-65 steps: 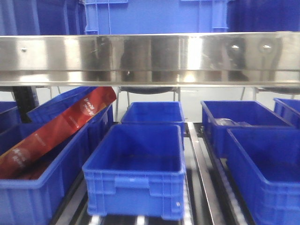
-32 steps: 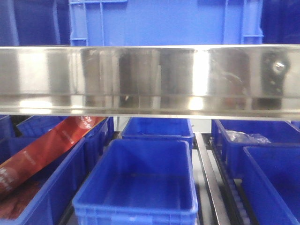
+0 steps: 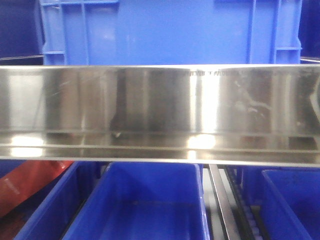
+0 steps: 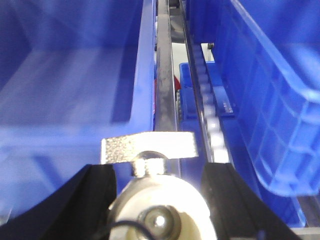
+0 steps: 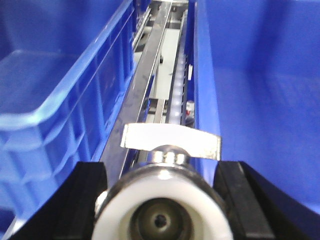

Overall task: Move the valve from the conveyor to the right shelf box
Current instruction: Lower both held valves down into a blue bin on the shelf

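Between the black fingers of the right gripper [image 5: 161,186], squeezed from both sides: a white and silver valve [image 5: 160,215], round end toward the camera, flat silver handle [image 5: 172,141] lying crosswise, left to right. Just to the right of it and a little ahead, very near: the open right box [image 5: 204,75], deep and blue. To the left, past the roller rail [image 5: 177,87], another blue box [image 5: 75,95]. Same story at the left gripper [image 4: 160,186]: closed around a second valve [image 4: 160,215], hanging over a steel rail [image 4: 165,100]. A roller conveyor to be seen between the boxes. Looks like a job for the right arm, being nearer: a small push forward and to the right, then let go.
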`<state>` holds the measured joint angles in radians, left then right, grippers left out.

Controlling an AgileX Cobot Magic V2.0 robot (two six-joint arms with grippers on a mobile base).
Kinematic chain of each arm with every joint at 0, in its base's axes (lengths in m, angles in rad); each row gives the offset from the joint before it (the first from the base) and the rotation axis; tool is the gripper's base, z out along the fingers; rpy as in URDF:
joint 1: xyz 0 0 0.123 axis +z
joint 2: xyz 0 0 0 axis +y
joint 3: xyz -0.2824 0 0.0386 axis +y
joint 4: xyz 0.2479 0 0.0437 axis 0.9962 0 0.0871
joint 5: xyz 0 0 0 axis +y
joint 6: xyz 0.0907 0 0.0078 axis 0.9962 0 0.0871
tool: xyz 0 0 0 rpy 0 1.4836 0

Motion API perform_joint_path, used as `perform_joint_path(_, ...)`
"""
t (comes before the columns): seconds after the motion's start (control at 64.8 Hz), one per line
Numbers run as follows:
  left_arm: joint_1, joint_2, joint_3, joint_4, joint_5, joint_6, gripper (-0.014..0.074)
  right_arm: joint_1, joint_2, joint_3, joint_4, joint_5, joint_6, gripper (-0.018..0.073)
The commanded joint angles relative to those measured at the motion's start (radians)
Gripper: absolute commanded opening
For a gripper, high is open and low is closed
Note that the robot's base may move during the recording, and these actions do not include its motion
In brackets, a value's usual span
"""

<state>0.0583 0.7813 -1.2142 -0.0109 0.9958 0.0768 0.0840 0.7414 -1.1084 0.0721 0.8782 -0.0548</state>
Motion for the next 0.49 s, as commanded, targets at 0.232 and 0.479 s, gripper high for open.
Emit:
perform_joint_path(0.232,-0.007,-0.007,-0.007,-0.004,-0.049,-0.005,-0.0111,-0.002,-0.007,-0.009,-0.006,-0.086,-0.003,-0.0153)
perform_joint_path(0.479,-0.007,-0.007,-0.007,-0.004,-0.049,-0.005,-0.0111,-0.002,-0.007,-0.009,-0.006,-0.086,-0.003,-0.0153)
